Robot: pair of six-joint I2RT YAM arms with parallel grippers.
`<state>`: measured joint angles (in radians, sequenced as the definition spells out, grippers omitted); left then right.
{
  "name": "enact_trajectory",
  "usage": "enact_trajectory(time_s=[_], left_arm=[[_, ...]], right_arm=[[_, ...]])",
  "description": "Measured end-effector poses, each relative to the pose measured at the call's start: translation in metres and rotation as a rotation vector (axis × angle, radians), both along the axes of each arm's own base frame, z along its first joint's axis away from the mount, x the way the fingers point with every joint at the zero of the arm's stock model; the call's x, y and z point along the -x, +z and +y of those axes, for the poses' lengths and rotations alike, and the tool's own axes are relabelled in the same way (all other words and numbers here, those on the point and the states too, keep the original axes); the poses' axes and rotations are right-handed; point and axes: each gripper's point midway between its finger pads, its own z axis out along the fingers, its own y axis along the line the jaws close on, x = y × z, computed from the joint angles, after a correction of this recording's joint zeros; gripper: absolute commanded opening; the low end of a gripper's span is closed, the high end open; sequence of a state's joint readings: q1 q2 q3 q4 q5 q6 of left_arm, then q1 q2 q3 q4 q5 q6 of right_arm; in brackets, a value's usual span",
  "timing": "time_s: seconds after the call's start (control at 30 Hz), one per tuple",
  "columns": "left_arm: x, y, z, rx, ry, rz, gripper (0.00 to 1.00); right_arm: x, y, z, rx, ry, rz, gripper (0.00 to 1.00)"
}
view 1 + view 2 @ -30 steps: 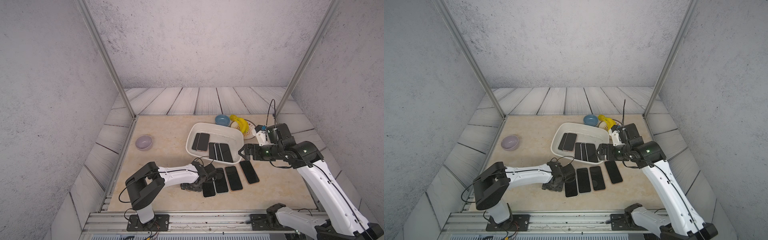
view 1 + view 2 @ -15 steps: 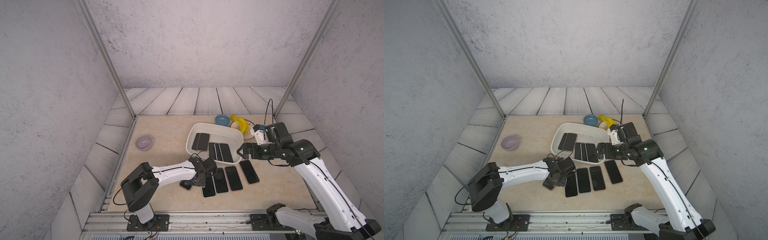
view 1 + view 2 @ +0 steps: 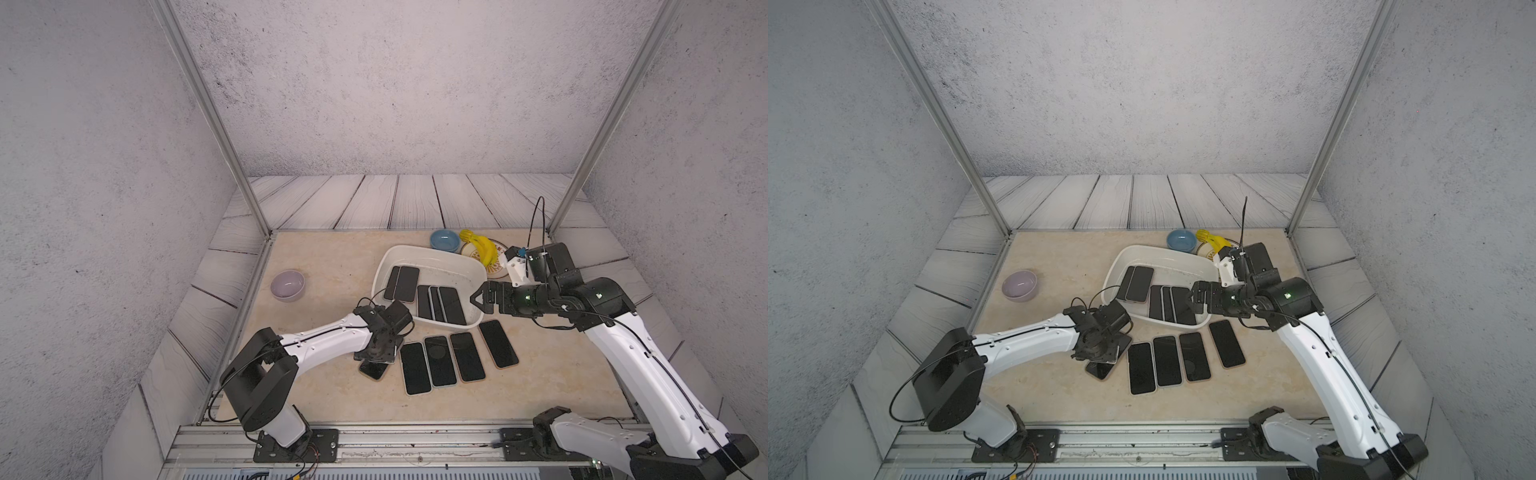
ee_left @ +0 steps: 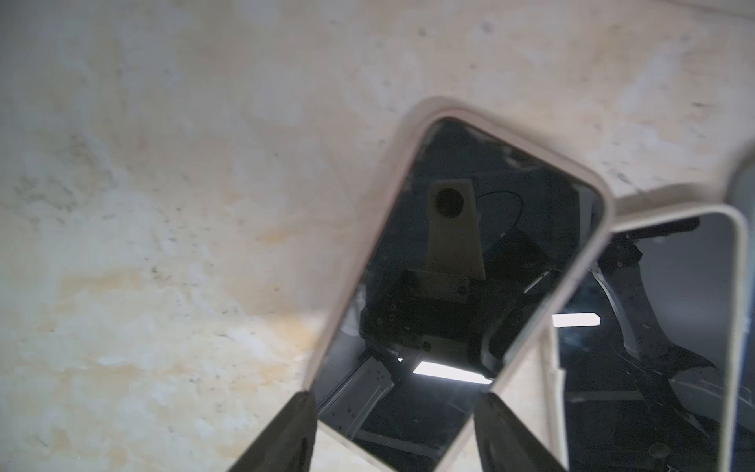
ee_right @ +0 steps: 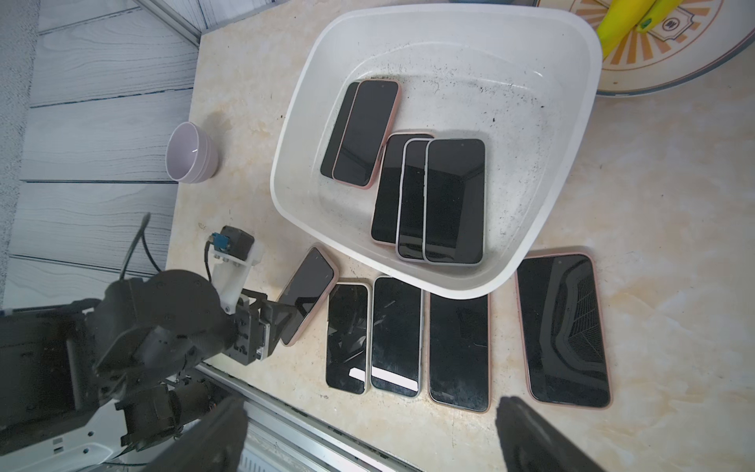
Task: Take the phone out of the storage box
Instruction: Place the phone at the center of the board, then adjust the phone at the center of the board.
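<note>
Phones (image 5: 453, 200), five, lie in the storage box (image 3: 432, 252); four more (image 3: 439, 360) sit rowed on the surface (image 3: 332, 257) beside it. A fifth phone (image 4: 449, 261) lies askew between the part-open jaws of the left arm (image 3: 328, 338), grip unclear. Jaws of the right arm (image 3: 598, 295) gape wide, empty, nearby.

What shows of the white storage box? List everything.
The storage box is a shallow white plastic tub, rounded corners, rolled rim, inside scuffed with dark specks. It sits flat on the beige table. Five dark-screened phones lie in it: two overlapped at one end, three overlapped beside them. A row of phones lies on the table along its near side; whether they touch it cannot be told. The open right hand hangs over its right end.
</note>
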<state>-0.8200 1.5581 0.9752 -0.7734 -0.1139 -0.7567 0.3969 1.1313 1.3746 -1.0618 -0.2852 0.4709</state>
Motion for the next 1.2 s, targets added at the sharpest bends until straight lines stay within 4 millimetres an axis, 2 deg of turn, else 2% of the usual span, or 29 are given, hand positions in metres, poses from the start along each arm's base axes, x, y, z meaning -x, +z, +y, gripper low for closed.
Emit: enact_trajectory(time_s=[0.23,0.37,0.57,0.87,1.1,1.2], left_arm=[[-0.007,-0.016,0.054,0.026,0.117,0.034,0.68],[-0.001,-0.028,0.067,0.025,0.139,0.062,0.67],[0.007,-0.04,0.072,0.017,0.137,0.077,0.67],[0.013,-0.04,0.065,0.047,0.143,0.033,0.66],[0.042,-0.039,0.034,0.064,0.061,0.037,0.66],[0.055,-0.036,0.033,0.094,0.082,0.046,0.67]], right_arm=[[0.001,0.0,0.002,-0.016,0.001,0.008,1.0],[0.001,0.0,0.004,-0.021,0.005,0.014,1.0],[-0.004,-0.008,0.008,-0.021,0.013,0.045,1.0],[-0.008,-0.011,0.013,-0.029,0.023,0.059,1.0],[-0.009,-0.009,0.015,-0.041,0.029,0.049,1.0],[-0.011,-0.009,0.017,-0.05,0.035,0.046,1.0]])
